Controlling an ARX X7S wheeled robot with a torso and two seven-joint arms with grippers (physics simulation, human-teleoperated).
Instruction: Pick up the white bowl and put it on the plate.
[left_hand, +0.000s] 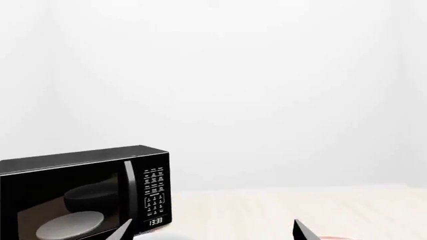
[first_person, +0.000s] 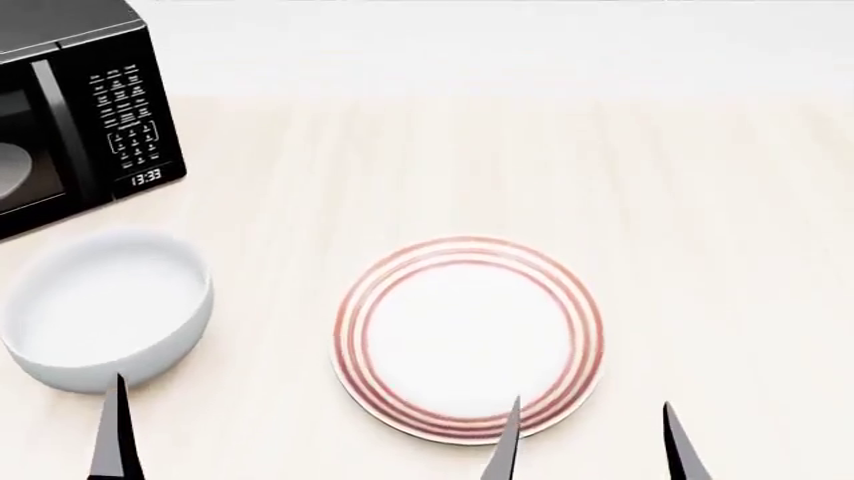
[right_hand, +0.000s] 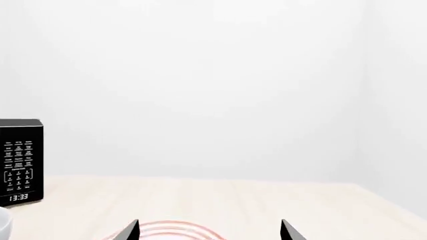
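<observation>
The white bowl (first_person: 107, 305) stands upright on the table at the near left, just in front of the microwave. The plate (first_person: 467, 335), white with red rings, lies flat to its right with a gap between them. My left gripper (left_hand: 212, 231) is open and empty; one of its fingertips (first_person: 118, 430) shows just short of the bowl's near wall. My right gripper (first_person: 590, 440) is open and empty at the plate's near right rim. The plate's rings (right_hand: 167, 231) show between the right fingers. A sliver of the bowl's rim (left_hand: 160, 237) shows in the left wrist view.
A black microwave (first_person: 74, 110) with a keypad and a clock reading 13:33 stands at the far left, door shut, close behind the bowl. The light wooden table (first_person: 561, 170) runs back to a white wall.
</observation>
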